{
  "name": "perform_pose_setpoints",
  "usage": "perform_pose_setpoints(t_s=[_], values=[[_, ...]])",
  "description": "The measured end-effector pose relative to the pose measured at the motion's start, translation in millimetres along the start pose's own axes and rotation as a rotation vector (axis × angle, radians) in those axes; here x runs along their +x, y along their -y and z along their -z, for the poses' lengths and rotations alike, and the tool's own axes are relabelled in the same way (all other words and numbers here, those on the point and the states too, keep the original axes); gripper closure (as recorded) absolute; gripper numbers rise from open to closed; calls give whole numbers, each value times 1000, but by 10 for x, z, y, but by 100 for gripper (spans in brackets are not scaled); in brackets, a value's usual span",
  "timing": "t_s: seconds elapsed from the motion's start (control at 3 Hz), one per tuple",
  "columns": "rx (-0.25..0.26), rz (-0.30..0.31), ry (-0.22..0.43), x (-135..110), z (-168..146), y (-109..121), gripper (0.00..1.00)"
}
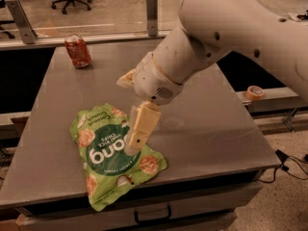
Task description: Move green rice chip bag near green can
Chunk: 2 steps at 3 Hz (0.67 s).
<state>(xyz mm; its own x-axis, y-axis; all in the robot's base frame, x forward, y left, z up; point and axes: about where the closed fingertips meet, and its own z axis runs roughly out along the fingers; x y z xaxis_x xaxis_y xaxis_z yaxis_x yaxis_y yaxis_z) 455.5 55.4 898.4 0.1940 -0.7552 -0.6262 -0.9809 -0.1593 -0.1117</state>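
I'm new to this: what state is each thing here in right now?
green rice chip bag: lying flat, face up, on the table.
gripper: low over the bag, pointing down.
red can: standing, far left corner, apart from the bag.
tape roll: lying flat on the side ledge.
drawer: shut.
green can: not in view.

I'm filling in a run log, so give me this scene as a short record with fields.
tool: low over the green rice chip bag, right of its middle
green rice chip bag: flat on the gray table, front left
green can: not in sight
red can: table's back left corner
tape roll: ledge right of the table
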Motion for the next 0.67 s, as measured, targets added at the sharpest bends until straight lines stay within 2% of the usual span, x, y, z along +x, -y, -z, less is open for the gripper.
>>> perform_pose_setpoints(t_s=[0.33,0.67], values=[[-43,17,55,-153,-361,45,0],[-48,-2,94,-168,-593,221,0]])
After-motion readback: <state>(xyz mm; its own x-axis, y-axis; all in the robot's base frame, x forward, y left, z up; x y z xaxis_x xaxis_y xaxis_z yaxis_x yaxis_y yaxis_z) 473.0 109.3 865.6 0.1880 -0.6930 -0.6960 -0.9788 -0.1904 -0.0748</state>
